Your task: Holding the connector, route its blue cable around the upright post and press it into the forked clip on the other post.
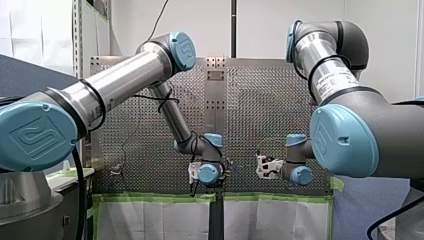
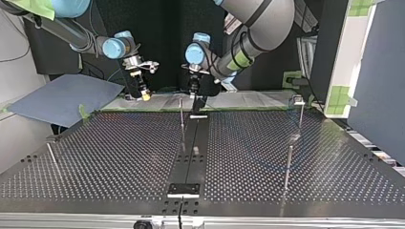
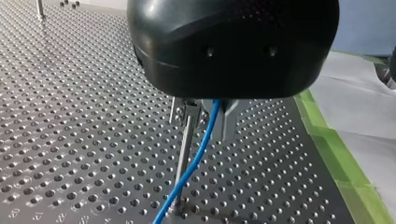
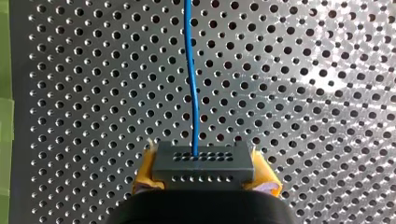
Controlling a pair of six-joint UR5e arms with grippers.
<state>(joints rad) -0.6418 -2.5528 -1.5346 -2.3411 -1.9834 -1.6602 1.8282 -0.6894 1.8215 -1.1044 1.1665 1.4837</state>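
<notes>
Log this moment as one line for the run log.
right gripper: shut on dark grey rectangular connector | thin blue cable: leaves connector, runs by left gripper beside slim upright metal post

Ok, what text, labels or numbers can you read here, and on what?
My left arm's blue joint cap and my right arm's blue joint cap: embossed logo, no legible letters.
Label on my right arm's silver tube: too small to read.
Engraved marks on the perforated table: too blurred.
Connector: no text.
</notes>
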